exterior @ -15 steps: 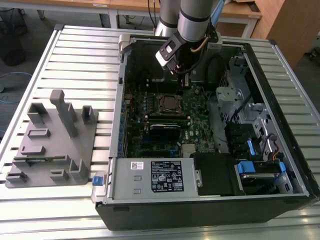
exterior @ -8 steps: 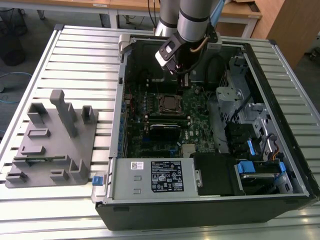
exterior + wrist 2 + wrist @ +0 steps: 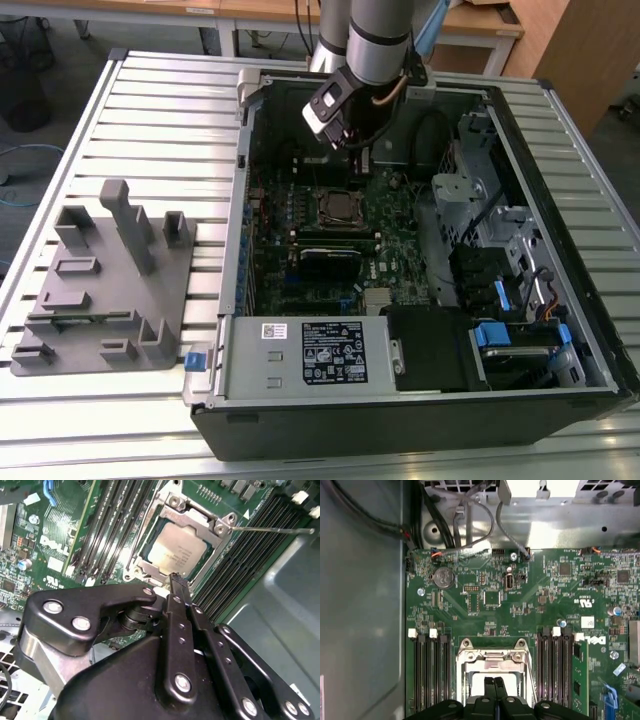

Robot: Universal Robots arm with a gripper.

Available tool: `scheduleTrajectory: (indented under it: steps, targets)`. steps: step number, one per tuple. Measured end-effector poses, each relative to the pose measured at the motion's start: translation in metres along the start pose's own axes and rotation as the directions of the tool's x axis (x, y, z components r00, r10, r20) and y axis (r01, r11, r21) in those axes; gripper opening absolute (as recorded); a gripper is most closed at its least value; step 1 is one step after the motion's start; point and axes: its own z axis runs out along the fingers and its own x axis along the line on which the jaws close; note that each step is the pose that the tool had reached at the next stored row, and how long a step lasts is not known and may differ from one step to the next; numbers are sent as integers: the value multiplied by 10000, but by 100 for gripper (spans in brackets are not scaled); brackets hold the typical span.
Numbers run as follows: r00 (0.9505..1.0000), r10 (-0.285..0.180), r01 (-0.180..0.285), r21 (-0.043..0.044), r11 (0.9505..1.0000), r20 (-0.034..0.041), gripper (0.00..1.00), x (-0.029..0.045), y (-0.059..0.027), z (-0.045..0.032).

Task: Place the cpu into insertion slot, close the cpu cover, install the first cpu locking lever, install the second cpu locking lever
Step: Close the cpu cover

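1. Finding cpu (image 3: 170, 554) seated in insertion slot (image 3: 322, 212), mid circuit board (image 3: 450, 615), cpu cover (image 3: 197, 520) seemingly lying over it
2. Judging one locking lever (image 3: 272, 529) not yet latched
3. Hovering gripper (image 3: 176, 581) at cover's edge, fingers (image 3: 491, 687) together, gripping nothing

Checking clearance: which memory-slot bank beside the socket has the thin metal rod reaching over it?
The bank beside the plain grey panel; the rod stretches across its slots, while the other bank has nothing across it.
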Motion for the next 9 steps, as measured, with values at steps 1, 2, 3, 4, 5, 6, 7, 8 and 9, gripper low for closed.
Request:
scheduleTrajectory:
  steps: [1,2,3,4,5,6,7,8,9]
  targets:
    - [10000,0,0,-1,10000,2,10,1,-14,5]
    - [10000,0,0,-1,10000,3,10,2,-29,9]
    - [10000,0,0,0,10000,5,10,5,-47,13]
    - [10000,0,0,-1,10000,3,10,6,-64,18]
    - [10000,0,0,-1,10000,4,10,7,-80,21]
    - [10000,0,0,0,10000,5,10,7,-97,25]
    - [10000,0,0,0,10000,6,10,7,-109,27]
    - [10000,0,0,0,10000,6,10,8,-117,31]
    - [10000,0,0,0,10000,6,10,8,-122,36]
